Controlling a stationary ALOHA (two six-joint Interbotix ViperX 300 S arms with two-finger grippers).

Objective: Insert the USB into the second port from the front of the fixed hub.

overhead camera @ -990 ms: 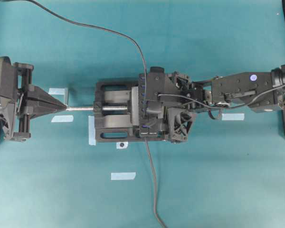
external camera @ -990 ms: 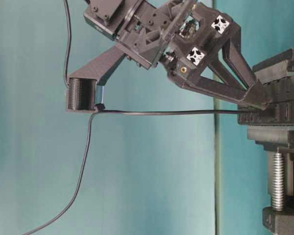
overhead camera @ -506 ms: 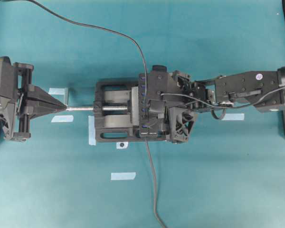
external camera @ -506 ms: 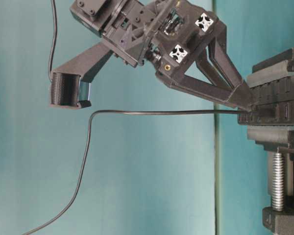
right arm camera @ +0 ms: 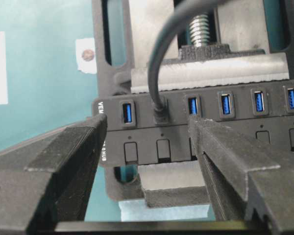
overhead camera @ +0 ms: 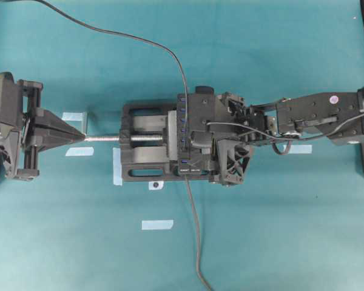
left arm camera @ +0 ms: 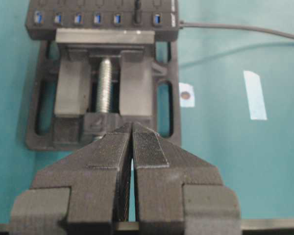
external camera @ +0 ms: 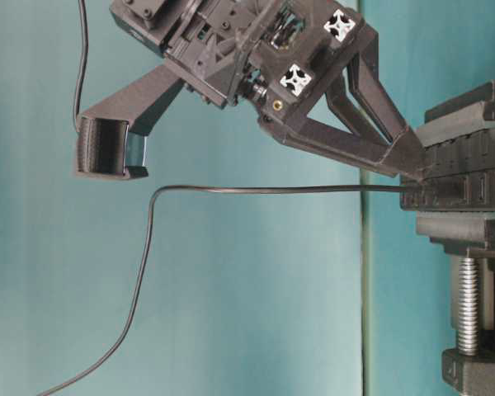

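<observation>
Spread wide, my right gripper [right arm camera: 147,147] hangs just above the fixed hub [right arm camera: 235,127] with nothing between its fingers: in my right wrist view one dark finger [right arm camera: 54,171] sits low on the left and the other [right arm camera: 230,166] low on the right, and the row of blue slots and black buttons shows through the gap. The USB [right arm camera: 160,113] stands seated in the hub, in the second port from the end that bears the lettering, with one empty blue port on its left and several more on its right; its dark cable [right arm camera: 159,58] rises from the plug and curves up out of that view. From the table-level view the same cable [external camera: 256,190] runs level away from the hub [external camera: 462,186] and then drops to the teal table [external camera: 256,313], apart from my fingers, whose tips [external camera: 408,157] hover at the hub's upper edge; whether they touch it I cannot tell. The hub is clamped in a black vise [overhead camera: 145,151] with a silver screw [overhead camera: 106,138], seen from overhead at the middle of the table, where my right gripper [overhead camera: 197,142] covers much of the hub. My left gripper [left arm camera: 132,147] is clenched, its two ribbed fingers pressed together on nothing, pointing at the vise [left arm camera: 71,93] from the side of the screw's end. Strips of pale tape [overhead camera: 157,225] lie on the table near the vise.
</observation>
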